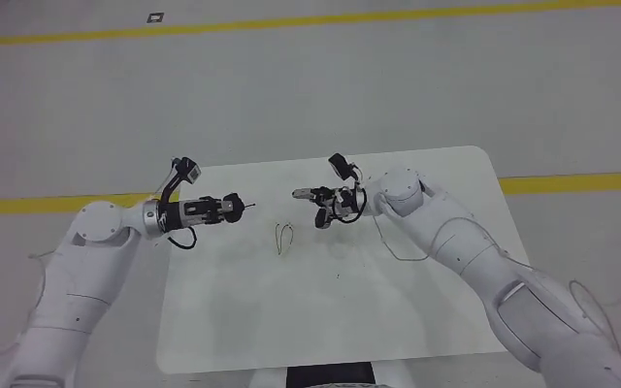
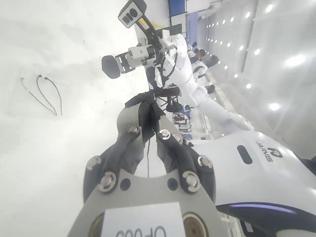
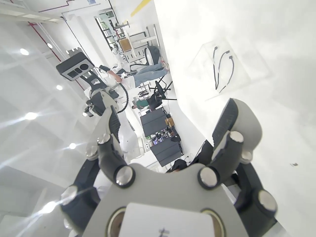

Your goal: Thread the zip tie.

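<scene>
Left gripper [image 2: 144,108]: I see it pressed together, pinching a zip tie [image 2: 148,154] between its dark-wrapped pads; it hangs above the tabletop [image 1: 388,310] on the left side.
Held zip tie: its thin tip pokes out past the fingertips, pointing across at the other arm.
Right gripper [image 3: 170,122]: spread wide with nothing between the fingers, held above the tabletop facing the left gripper, apart from it.
Loose zip ties [image 1: 282,236]: a few curved black strips lying flat on the tabletop, under the gap between the two grippers and a little nearer the robot.
Clear sheet [image 3: 256,72]: I can make out the loose zip ties resting on it.
</scene>
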You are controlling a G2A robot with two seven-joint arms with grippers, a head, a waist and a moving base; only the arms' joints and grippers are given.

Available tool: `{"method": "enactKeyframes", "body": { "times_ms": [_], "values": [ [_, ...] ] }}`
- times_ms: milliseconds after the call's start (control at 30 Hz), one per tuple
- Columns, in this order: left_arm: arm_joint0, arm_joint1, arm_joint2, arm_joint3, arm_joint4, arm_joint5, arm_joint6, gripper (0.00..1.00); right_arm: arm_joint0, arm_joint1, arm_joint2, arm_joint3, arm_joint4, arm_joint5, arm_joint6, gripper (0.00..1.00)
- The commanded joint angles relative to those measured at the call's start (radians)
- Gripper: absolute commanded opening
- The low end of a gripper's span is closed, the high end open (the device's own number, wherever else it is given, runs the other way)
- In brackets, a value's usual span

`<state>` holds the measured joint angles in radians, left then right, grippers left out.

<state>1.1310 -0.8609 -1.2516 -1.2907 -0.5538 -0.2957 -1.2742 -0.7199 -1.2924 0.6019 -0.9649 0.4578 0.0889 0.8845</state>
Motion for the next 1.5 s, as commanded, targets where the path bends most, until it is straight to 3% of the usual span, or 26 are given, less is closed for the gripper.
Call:
{"method": "enactKeyframes", "body": {
  "times_ms": [0, 67, 133, 333, 400, 667, 767, 900, 1133, 1300, 1467],
  "values": [
    [-0.011, -0.003, 0.006, 0.035, -0.066, 0.013, -0.052, 0.00, -0.004, 0.004, 0.007, 0.008, -0.031, -0.104, 0.042, 1.00],
    [-0.025, -0.006, 0.013, 0.079, -0.127, 0.017, -0.105, 0.00, -0.003, 0.005, 0.007, 0.007, -0.072, -0.186, 0.057, 1.00],
    [-0.038, -0.010, 0.032, 0.105, -0.160, 0.014, -0.116, 0.00, -0.007, 0.002, 0.012, 0.015, -0.084, -0.261, 0.052, 1.00],
    [-0.064, -0.011, 0.118, 0.124, -0.233, 0.001, -0.116, 0.00, -0.004, -0.020, 0.016, 0.027, -0.054, -0.423, 0.090, 1.00],
    [-0.077, -0.011, 0.149, 0.120, -0.260, -0.007, -0.116, 0.00, 0.000, -0.024, 0.019, 0.026, -0.038, -0.429, 0.109, 1.00],
    [-0.076, -0.011, 0.150, 0.119, -0.262, -0.004, -0.110, 0.00, 0.000, -0.024, 0.019, 0.026, -0.038, -0.429, 0.109, 1.00],
    [-0.068, -0.016, 0.163, 0.124, -0.283, 0.013, -0.113, 0.00, -0.032, -0.024, 0.046, -0.021, 0.027, -0.429, 0.151, 1.00],
    [-0.070, -0.024, 0.212, 0.122, -0.332, 0.000, -0.116, 0.00, -0.064, -0.028, 0.108, -0.066, 0.079, -0.429, 0.239, 1.00],
    [-0.098, -0.022, 0.283, 0.177, -0.408, -0.028, -0.116, 0.00, -0.070, -0.069, 0.162, -0.021, 0.112, -0.429, 0.340, 1.00],
    [-0.100, -0.022, 0.284, 0.181, -0.409, -0.032, -0.116, 0.00, -0.070, -0.069, 0.162, -0.021, 0.112, -0.429, 0.340, 1.00],
    [-0.100, -0.022, 0.284, 0.181, -0.409, -0.032, -0.116, 0.00, -0.091, -0.070, 0.156, -0.041, 0.070, -0.387, 0.274, 1.00]
  ]
}}
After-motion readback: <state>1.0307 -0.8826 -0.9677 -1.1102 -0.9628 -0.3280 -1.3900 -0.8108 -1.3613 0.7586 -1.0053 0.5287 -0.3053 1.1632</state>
